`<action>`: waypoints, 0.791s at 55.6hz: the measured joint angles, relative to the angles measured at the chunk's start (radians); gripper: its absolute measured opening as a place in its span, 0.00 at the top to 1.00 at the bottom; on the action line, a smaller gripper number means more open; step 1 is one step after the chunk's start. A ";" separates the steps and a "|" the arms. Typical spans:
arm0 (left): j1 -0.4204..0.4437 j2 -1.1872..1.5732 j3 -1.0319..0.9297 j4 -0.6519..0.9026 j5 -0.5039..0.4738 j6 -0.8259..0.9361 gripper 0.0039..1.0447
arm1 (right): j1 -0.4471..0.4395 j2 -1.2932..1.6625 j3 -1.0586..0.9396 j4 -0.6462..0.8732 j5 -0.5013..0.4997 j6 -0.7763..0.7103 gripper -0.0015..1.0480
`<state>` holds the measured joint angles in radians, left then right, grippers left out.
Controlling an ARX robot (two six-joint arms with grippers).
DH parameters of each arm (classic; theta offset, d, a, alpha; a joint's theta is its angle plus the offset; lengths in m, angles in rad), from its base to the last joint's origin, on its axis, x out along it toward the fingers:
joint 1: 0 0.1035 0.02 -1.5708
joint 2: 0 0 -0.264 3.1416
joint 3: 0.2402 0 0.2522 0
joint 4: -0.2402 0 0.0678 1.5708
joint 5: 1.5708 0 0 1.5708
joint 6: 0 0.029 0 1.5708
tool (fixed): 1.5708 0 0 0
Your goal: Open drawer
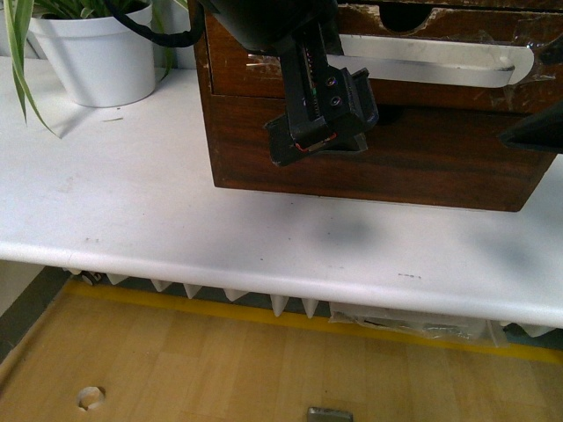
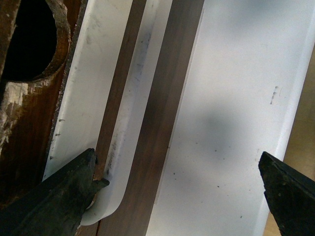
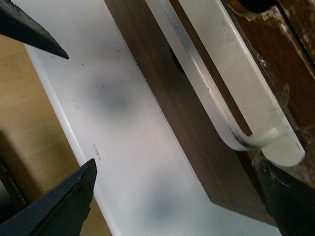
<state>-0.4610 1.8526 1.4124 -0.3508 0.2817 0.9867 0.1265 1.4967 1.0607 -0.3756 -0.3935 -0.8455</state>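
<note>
The white table (image 1: 132,202) carries everything. A dark wooden chest (image 1: 422,167) stands on it well back from the front edge, which leaves bare surface for both arms to work above. The drawer (image 1: 236,72) is the upper front of that chest and looks shut, flush with the plain front below it. Its long white handle (image 1: 440,63) runs sideways across the front and stands off the wood, so a finger can get behind it. That is probably why the left gripper (image 1: 321,141) sits low against the handle's left end. In the left wrist view its jaws are spread wide. 1 finger (image 2: 69,196) touches the rounded end of the handle (image 2: 78,98), its tip seemingly tucked into the gap between the bar and the wood. The other finger (image 2: 290,191) hangs out over the table, touching nothing. It grips nothing yet, so my guess is it means to hook and pull instead of pinching. The right gripper (image 3: 177,172) is also spread wide and empty, with 1 finger (image 3: 288,196) near the handle's far end; I cannot tell if it touches. The half-round notch (image 2: 29,39) in the chipped upper edge sits just beyond the handle.
</note>
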 joint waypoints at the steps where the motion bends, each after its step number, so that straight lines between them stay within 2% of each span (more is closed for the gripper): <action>1: 0.000 0.000 0.000 0.000 0.000 0.000 0.06 | 0.002 0.003 0.003 0.001 0.000 -0.001 0.09; 23: 0.005 0.000 -0.003 0.004 0.019 0.000 0.06 | 0.042 0.106 0.080 0.027 0.018 -0.002 0.09; 44: 0.002 -0.015 -0.010 -0.042 0.036 0.022 0.06 | 0.060 0.129 0.103 -0.056 -0.009 -0.040 0.09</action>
<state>-0.4587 1.8378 1.4025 -0.3927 0.3180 1.0088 0.1864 1.6253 1.1641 -0.4313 -0.4026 -0.8860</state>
